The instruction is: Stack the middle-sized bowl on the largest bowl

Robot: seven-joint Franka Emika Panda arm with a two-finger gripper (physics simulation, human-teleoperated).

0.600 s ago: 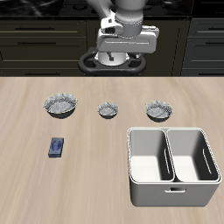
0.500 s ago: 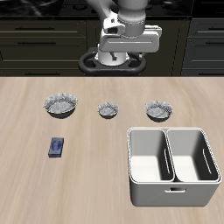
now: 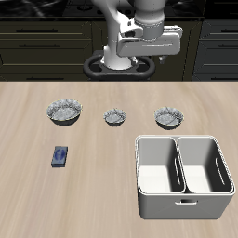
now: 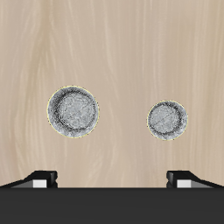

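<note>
Three speckled grey-white bowls stand in a row across the table. The largest bowl (image 3: 63,112) is at one end, and the middle-sized bowl (image 3: 170,116) is at the other end, behind the white bin. The middle-sized bowl also shows in the wrist view (image 4: 73,111). My gripper (image 3: 146,48) hangs high above the table's back, well clear of all bowls. It is open and empty, with its fingertips (image 4: 44,178) wide apart in the wrist view. The largest bowl is out of the wrist view.
The smallest bowl (image 3: 115,117) stands between the two others and shows in the wrist view (image 4: 166,121). A white double-compartment bin (image 3: 183,191) stands near the front edge. A small blue object (image 3: 60,155) lies in front of the largest bowl.
My gripper has shifted sideways above the table's back, toward the middle-sized bowl's side, and risen slightly. The bowls have not moved.
</note>
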